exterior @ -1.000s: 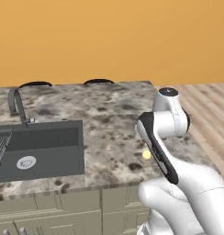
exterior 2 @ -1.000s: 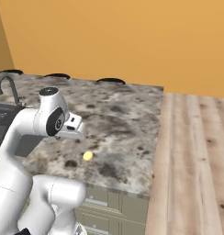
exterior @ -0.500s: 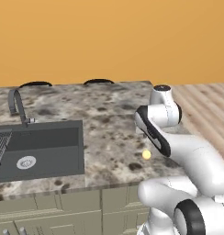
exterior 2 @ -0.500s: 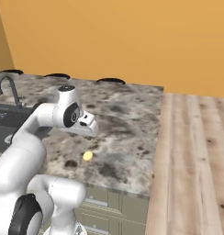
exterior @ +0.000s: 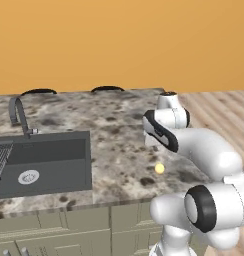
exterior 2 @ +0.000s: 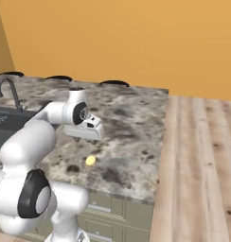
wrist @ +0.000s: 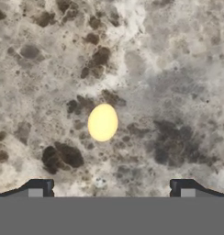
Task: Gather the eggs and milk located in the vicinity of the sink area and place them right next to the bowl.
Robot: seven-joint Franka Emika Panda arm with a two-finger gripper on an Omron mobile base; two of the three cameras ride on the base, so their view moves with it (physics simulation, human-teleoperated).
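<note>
Granite-speckled counter (exterior: 114,125) from the left base, with dark sink (exterior: 44,162) and tap (exterior: 18,114) at left, pale yellow egg (exterior: 159,169) lying near the front edge, just beside the arm. From the right base, same egg (exterior 2: 90,160) below the jaws, wooden floor (exterior 2: 198,165) at right. From the hand, egg (wrist: 103,122) alone on stone, jaws spread wide, nothing held.

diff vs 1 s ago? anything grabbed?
The white arm has folded forward and swung its gripper out over the speckled granite counter, above the pale yellow egg. Nothing was grabbed; the jaws stay wide open. The egg, the dark grey sink and its curved tap have not moved.
</note>
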